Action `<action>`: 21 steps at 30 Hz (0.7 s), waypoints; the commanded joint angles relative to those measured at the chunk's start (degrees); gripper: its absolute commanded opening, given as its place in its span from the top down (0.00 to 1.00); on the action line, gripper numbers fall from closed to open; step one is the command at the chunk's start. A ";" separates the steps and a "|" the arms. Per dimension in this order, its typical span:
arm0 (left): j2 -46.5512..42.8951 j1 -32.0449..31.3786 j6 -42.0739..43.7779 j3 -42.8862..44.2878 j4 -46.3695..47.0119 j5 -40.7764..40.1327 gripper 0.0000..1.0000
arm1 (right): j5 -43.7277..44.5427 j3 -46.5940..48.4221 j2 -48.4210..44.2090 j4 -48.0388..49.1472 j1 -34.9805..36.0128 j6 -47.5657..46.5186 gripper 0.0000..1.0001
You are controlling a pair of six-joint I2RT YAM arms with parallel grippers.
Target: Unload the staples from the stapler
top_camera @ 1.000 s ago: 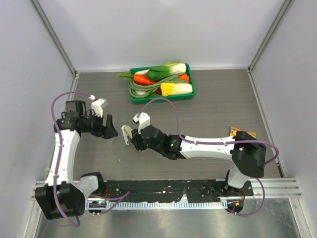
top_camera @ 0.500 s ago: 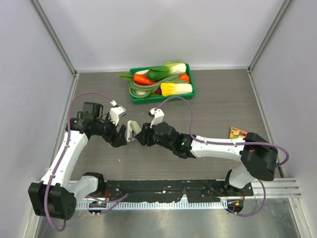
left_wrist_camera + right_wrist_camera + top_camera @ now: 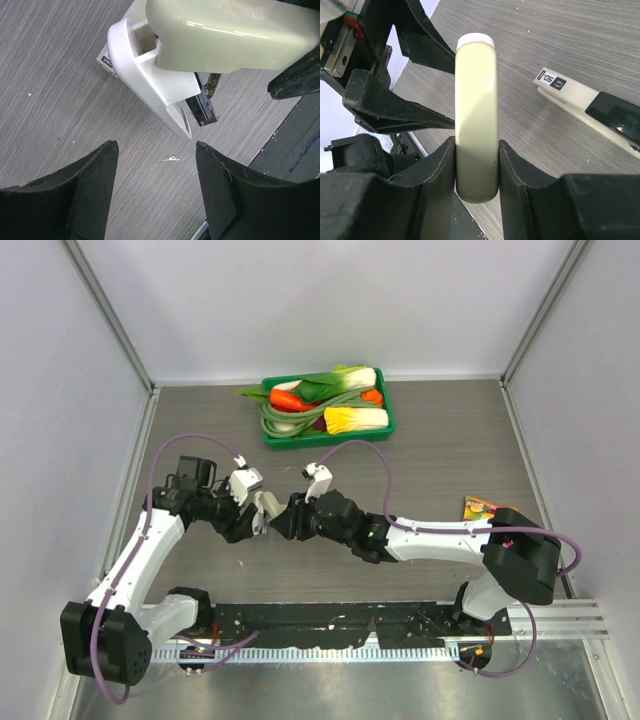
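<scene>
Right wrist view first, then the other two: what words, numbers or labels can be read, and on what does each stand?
"505", first character unsure: label on the whitish end of the stapler, right wrist view.
Black tag beside that label: print too small to read.
Left wrist view, label at the stapler's end: blurred, unreadable.
Top view, printed box at far right: print too small to read.

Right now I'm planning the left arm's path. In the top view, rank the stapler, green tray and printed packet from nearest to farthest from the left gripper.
1. stapler, just right of the left gripper.
2. green tray, at the back.
3. printed packet, far right.
</scene>
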 commanded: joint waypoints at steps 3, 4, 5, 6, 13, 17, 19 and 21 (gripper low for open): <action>-1.84 -0.30 6.26 -1.15 0.51 2.52 0.31 | -2.41 0.16 -0.63 6.86 0.11 3.01 0.99; -1.93 -0.30 6.26 -1.24 0.50 2.87 0.31 | -2.76 0.07 -0.45 7.12 0.11 3.27 0.99; -1.93 -0.30 6.61 -1.50 0.59 3.14 0.31 | -2.76 0.07 -0.28 7.30 0.11 3.54 0.99; -2.11 -0.30 6.61 -1.68 0.59 3.49 0.31 | -2.93 -0.01 -0.19 7.56 0.11 3.89 0.99; -2.19 -0.30 6.78 -2.91 0.50 4.02 0.37 | -3.72 -0.46 0.52 9.14 0.11 4.77 0.99; -2.37 -0.30 6.61 -2.91 1.21 3.84 0.50 | -5.13 -0.37 1.48 9.58 0.20 5.38 0.99; -2.20 -0.30 5.82 -3.17 2.43 3.14 0.59 | -5.83 -0.37 2.01 9.41 0.20 5.56 0.99; -2.28 -0.30 5.47 -3.78 4.36 0.78 0.67 | -6.36 -0.80 2.01 8.97 0.11 5.56 0.99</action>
